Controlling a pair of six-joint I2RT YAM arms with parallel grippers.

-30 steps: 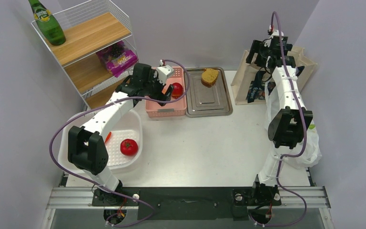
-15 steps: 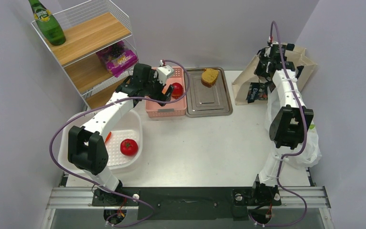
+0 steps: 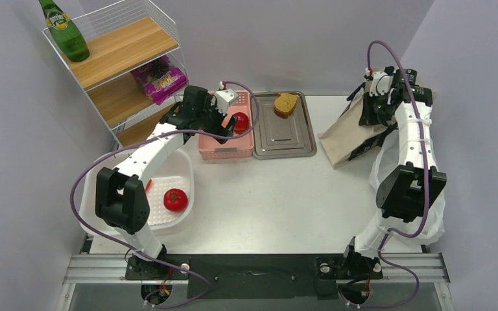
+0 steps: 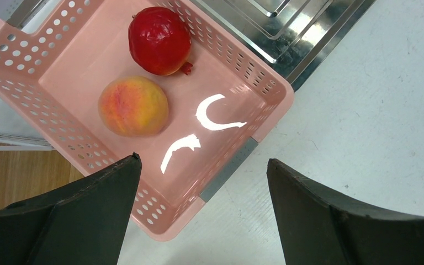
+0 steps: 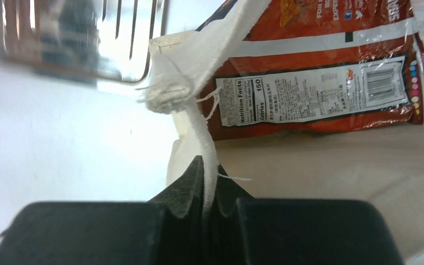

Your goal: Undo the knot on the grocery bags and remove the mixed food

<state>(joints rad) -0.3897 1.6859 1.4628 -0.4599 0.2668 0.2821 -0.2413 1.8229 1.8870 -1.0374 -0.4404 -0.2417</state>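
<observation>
The left gripper hung over the near corner of the pink basket, its fingers spread wide and holding nothing. Inside the basket lay a pomegranate and a peach, just beside each other (whether they touched could not be told). The basket stood against the left side of a steel tray, which carried a slice of bread at its far end.

At the far right of the table, the right gripper was closed tight on a frayed edge of the cream canvas tote, the cloth pinched between its two fingers. The tote slumped at a slant just to the right of the tray. In the right wrist view a red-orange crisp packet lay at the tote's mouth, its nutrition panel facing up.

The thin whitish plastic bag sat at the table's right edge, partly hidden by the right arm.

Near the left arm's base, a tomato and a carrot rested in a white plastic tub.
</observation>
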